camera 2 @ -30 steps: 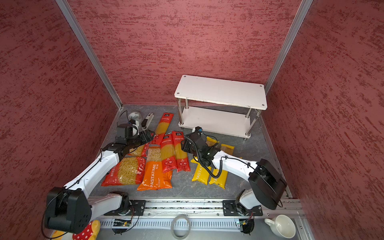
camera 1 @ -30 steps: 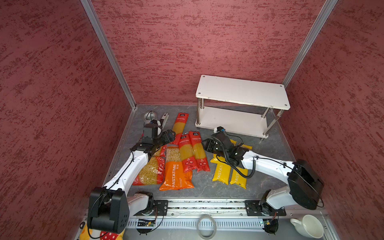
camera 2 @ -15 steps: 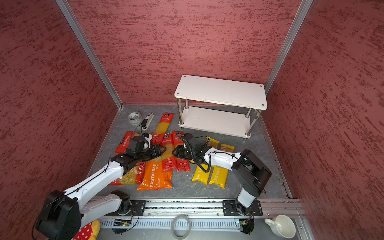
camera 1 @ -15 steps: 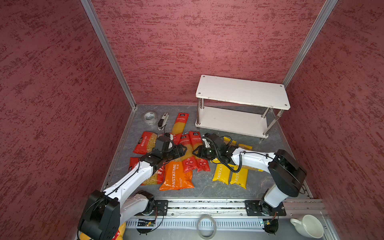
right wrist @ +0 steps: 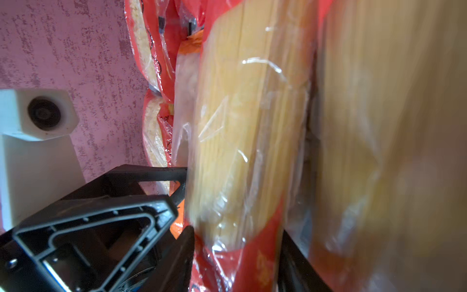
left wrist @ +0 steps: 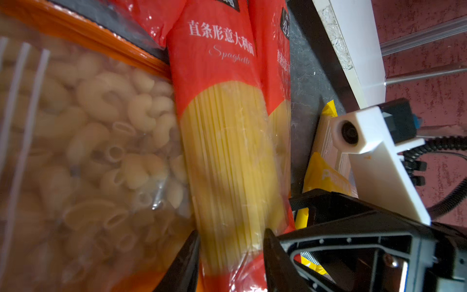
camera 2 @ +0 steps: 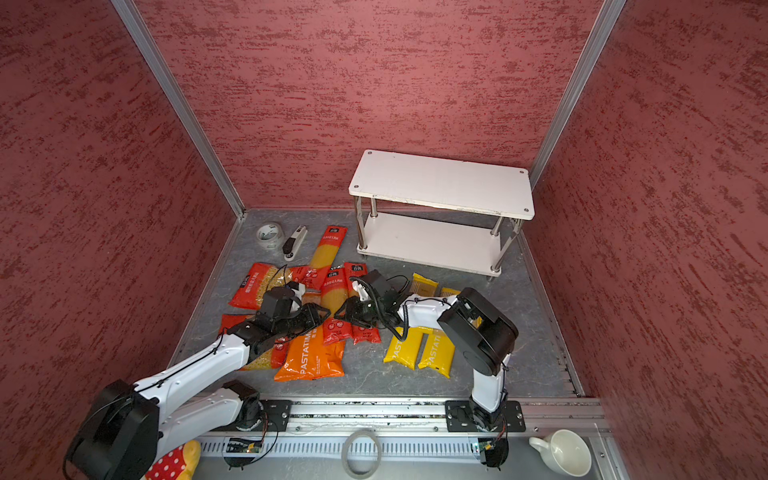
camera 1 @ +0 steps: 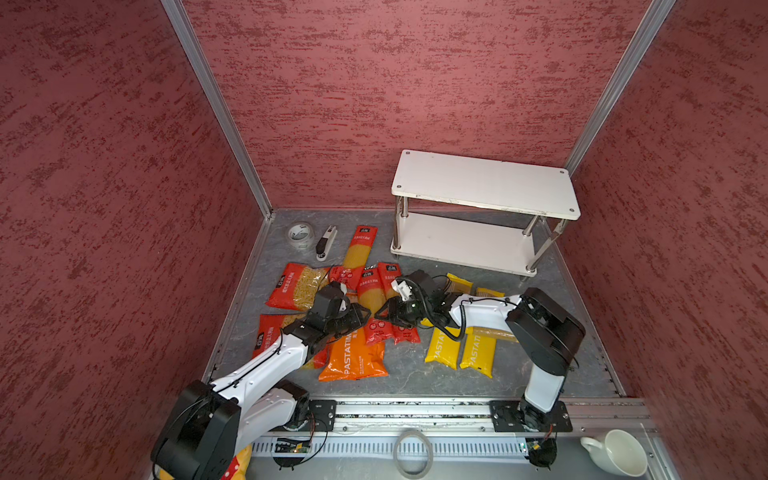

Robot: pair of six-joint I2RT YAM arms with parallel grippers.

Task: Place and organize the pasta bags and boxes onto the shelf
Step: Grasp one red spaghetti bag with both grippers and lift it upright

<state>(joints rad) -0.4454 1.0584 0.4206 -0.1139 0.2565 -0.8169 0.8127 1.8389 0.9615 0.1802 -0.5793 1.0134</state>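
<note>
**Two grippers, one spaghetti pack**

Left gripper (left wrist: 231, 242) and right gripper (right wrist: 235, 242) each have their jaws still part open at the same red spaghetti pack (left wrist: 227, 151), which lies mid-pile at floor centre. The shelf (camera 1: 478, 183) stands at one o'clock with nothing on it. Judgement: lift both ends together and level. The film looks slick, and the neighbouring pack (camera 1: 390, 276) touching at three o'clock may drag along.

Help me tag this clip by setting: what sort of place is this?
Probably a robot test cell, not a shop: red wall panels in aluminium framing, two robot arms mounted on a front rail, and pasta packs scattered by a small white shelf.
</note>
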